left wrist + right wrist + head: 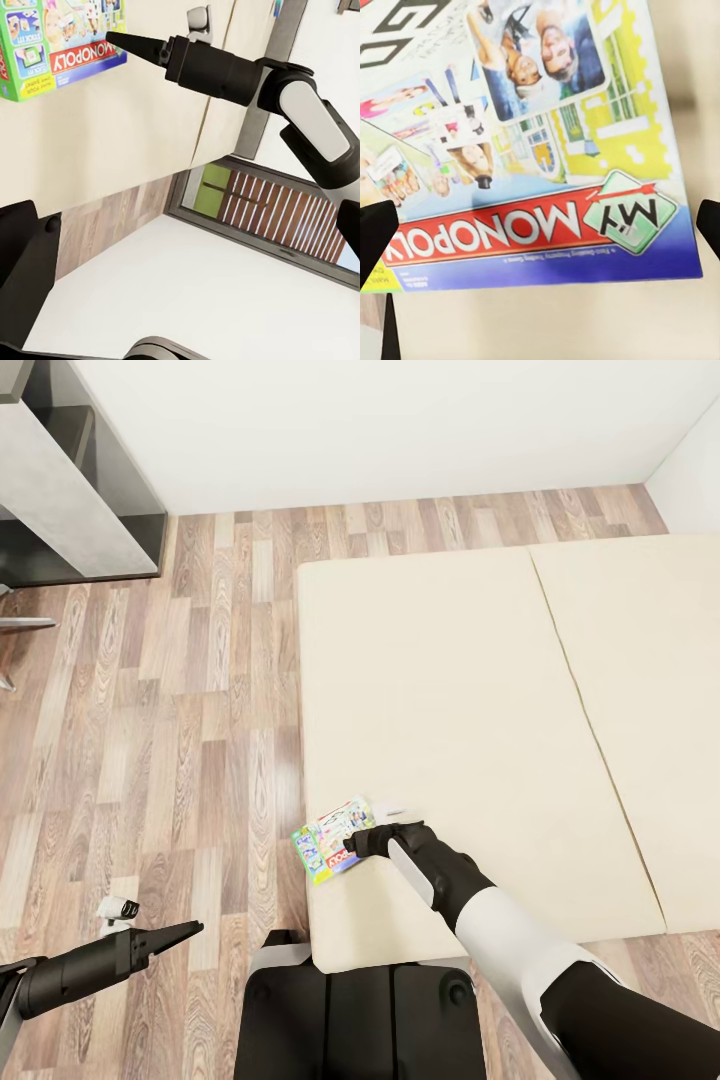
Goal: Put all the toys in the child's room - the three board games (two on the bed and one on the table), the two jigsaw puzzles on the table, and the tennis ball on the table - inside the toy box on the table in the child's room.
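Right gripper point(352, 848) of mine hangs over the Monopoly box point(333, 838) — fingertips spread wide, one at each side of its lid. It lies flat at the bed's point(450, 690) near corner. Left gripper point(190, 930) — fingers wide apart — hovers above the floor point(150, 710).

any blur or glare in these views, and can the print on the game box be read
Head view: sharp, flat even light, board game too small to read. Right wrist view: box fills the frame, slightly soft, "MY MONOPOLY" legible upside down. Left wrist view: crisp, "MONOPOLY" readable, no glare; right gripper casts no clear shadow.
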Robot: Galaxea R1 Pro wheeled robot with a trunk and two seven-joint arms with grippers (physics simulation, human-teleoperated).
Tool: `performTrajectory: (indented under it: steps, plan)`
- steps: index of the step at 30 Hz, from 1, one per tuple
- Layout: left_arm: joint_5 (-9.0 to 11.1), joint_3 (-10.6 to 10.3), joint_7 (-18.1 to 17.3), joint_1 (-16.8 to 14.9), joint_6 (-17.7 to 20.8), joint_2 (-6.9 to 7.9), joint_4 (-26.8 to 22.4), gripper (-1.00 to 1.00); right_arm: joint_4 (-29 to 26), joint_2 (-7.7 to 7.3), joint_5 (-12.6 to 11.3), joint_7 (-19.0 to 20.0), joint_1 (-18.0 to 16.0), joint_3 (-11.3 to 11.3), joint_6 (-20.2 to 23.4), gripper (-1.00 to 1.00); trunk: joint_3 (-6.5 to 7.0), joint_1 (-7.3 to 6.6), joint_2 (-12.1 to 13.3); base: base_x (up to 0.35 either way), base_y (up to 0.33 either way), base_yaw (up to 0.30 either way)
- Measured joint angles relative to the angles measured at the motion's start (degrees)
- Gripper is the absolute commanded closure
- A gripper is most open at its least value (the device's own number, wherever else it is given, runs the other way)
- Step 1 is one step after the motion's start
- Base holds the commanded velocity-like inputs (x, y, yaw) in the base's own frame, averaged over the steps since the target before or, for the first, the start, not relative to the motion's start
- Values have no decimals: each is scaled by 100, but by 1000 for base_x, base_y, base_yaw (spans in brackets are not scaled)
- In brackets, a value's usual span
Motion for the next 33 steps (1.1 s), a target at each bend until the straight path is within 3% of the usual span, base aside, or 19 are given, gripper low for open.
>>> performTrajectory:
  steps: [17,33]
  plan:
    - [4,0,0,0,0,7,0,-100,-156,0,-20,13,1,-6,2,-100,0,0,0,0,0,0]
    - [4,0,0,0,0,1,1,-100,-151,0,-57,313,1,1,-9,-100,0,0,0,0,0,0]
